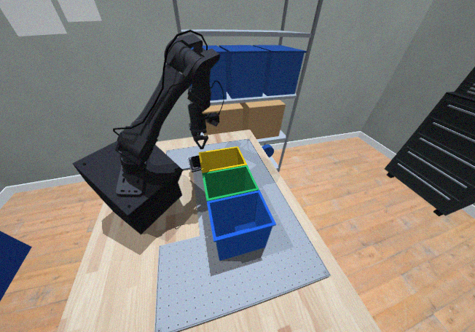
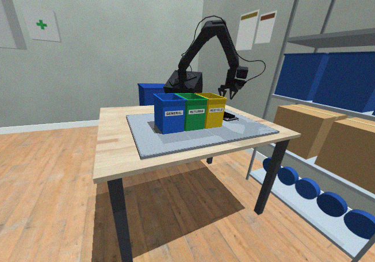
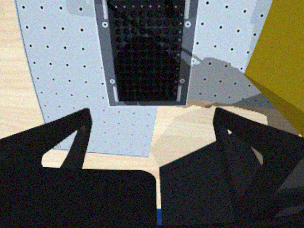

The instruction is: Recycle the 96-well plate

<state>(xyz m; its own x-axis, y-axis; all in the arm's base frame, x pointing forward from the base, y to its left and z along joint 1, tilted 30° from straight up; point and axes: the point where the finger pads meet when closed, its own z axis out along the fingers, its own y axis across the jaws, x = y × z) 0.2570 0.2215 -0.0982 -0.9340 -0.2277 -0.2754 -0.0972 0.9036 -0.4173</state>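
Note:
The black 96-well plate [image 3: 146, 47] lies flat in its grey plate nest [image 3: 146, 102] on the perforated mat. It also shows partly behind the yellow bin in the top view [image 1: 195, 163] and beside that bin in the exterior view [image 2: 229, 116]. The yellow RECYCLE bin [image 1: 222, 159] [image 2: 214, 110] stands upright next to the nest; its wall shows at the right of the wrist view [image 3: 280, 60]. My gripper [image 1: 200, 141] [image 2: 228, 92] hangs above the nest, open and empty, its two fingers wide apart [image 3: 152, 135].
The green RETURNS bin [image 1: 229, 182] [image 2: 195, 111] and the blue GENERAL bin [image 1: 240, 223] [image 2: 170, 112] stand upright in a row with the yellow one. The arm's black base [image 1: 128, 183] sits at the table's left. A metal shelf rack [image 1: 253, 78] stands behind the table.

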